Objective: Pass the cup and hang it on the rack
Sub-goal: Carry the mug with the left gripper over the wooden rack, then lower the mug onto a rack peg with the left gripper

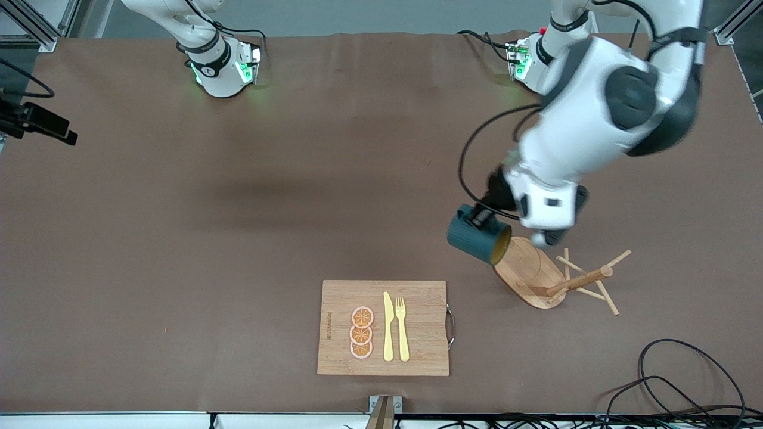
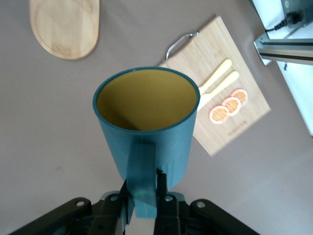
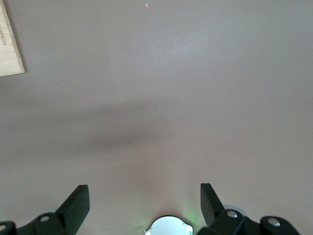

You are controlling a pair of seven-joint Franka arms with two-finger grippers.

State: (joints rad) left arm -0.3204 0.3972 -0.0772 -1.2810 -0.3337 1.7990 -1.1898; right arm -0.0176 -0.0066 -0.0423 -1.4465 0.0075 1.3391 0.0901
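Toward the right arm's end of the table, the brown mat lies bare over a wide stretch, and the right gripper hangs above that open ground with its two dark fingers spread wide apart and nothing between them; this arm waits, with only a corner of pale board at the edge of its wrist view.

Nearer the front camera, close to the table's front edge, sits a rectangular bamboo cutting board with a metal wire handle on the side toward the left arm's end. On it lie three orange slices in a row, and beside them a pale yellow plastic knife and fork, side by side.

Toward the left arm's end, the small dark teal cylindrical cup with its yellowish-tan inside is up in the air, tilted on its side, mouth turned toward the rack. The left gripper is clamped on the cup's flat teal side handle, one finger on each side. The cup's rim overlaps the edge of the oval base in the front view.

The light wooden rack stands just beside the cup, its central post and thin crossing pegs free. Black cables curl at the front corner.
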